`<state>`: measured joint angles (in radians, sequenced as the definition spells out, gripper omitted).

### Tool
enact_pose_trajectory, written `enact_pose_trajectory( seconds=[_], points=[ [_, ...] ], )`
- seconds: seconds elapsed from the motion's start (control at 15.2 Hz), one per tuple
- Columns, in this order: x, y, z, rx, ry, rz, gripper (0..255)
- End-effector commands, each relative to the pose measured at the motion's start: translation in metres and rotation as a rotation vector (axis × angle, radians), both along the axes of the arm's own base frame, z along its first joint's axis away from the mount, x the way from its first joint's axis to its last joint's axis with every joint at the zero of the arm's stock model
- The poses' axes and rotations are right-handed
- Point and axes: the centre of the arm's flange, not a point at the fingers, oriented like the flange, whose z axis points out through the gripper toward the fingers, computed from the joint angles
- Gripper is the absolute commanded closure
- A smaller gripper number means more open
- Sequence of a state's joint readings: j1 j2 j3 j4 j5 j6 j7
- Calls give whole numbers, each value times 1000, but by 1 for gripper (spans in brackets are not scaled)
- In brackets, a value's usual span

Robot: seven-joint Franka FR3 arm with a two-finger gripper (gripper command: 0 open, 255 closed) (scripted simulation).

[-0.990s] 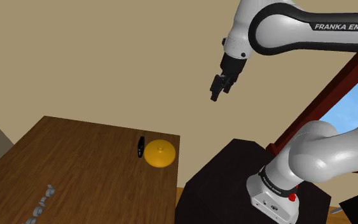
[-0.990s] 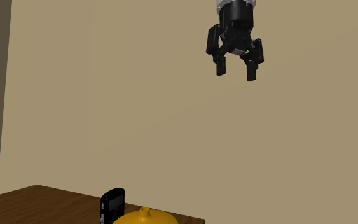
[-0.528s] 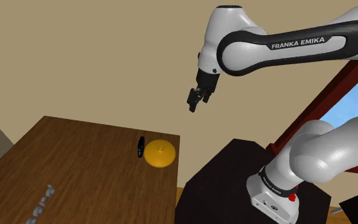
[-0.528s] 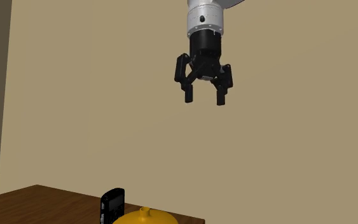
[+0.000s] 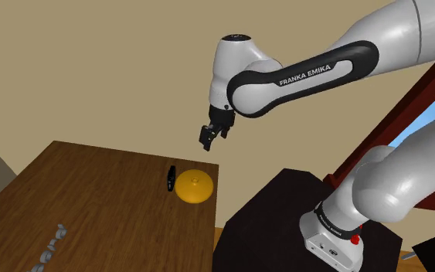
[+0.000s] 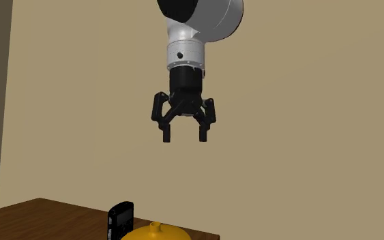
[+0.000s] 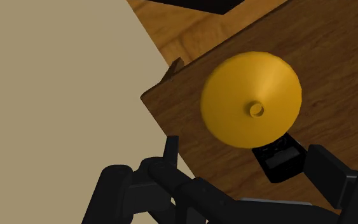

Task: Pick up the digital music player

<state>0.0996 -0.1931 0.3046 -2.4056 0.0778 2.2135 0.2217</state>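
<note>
Tool (image 6: 183, 138) spread wide, empty, well above music player (image 6: 121, 219) near table (image 5: 92, 201) edge.

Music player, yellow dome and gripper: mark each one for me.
music player (image 6: 121, 219): second exterior view, on its dark front face.
yellow dome (image 7: 250, 95): wrist view, on its sloping top surface.
gripper (image 6: 184, 138): second exterior view, midway between its open fingertips.

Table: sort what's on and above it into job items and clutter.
For the job: black music player, standing on edge; open claw, high above the table.
Just lying about: yellow domed piece beside the player; small grey pieces at the table's other end.
</note>
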Motion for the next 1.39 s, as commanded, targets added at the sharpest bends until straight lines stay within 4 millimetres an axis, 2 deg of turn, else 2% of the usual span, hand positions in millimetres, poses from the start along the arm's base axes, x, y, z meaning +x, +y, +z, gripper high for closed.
enact_pose_trajectory(
  seconds=[0.0,0.86,1.32],
  points=[
    [11,19,-20,0,-1,10,0],
    [78,128,-131,-13,-6,74,0],
    [78,128,-168,-13,-6,74,0]
  ],
)
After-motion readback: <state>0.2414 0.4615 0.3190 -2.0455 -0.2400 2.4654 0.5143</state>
